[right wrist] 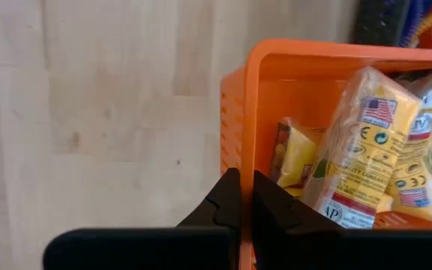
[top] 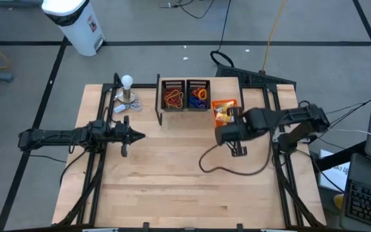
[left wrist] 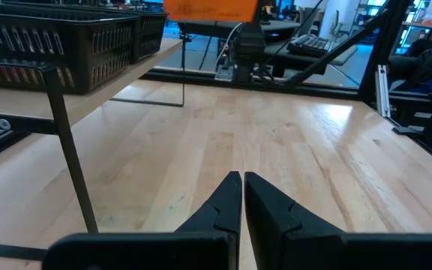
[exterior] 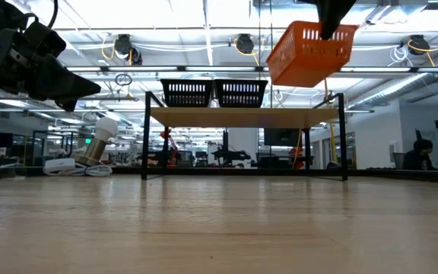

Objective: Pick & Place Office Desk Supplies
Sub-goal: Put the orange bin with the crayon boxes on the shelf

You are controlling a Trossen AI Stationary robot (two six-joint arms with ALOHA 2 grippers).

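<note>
While the right gripper (right wrist: 240, 196) pinches the orange basket's (right wrist: 291, 82) wall, its yellow packets (right wrist: 362, 142) show "AP".

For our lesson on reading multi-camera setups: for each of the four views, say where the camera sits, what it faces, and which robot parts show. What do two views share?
High: overhead, straight down on the table; both arms show.
Low: tabletop level, facing the shelf; left arm and lifted orange basket show.
Left wrist: above the left gripper, jaws shut, looking across the table.
Right wrist: above the right gripper, clamped on the basket wall, yellow packets inside.
Shared: the orange basket appears in every view.
</note>
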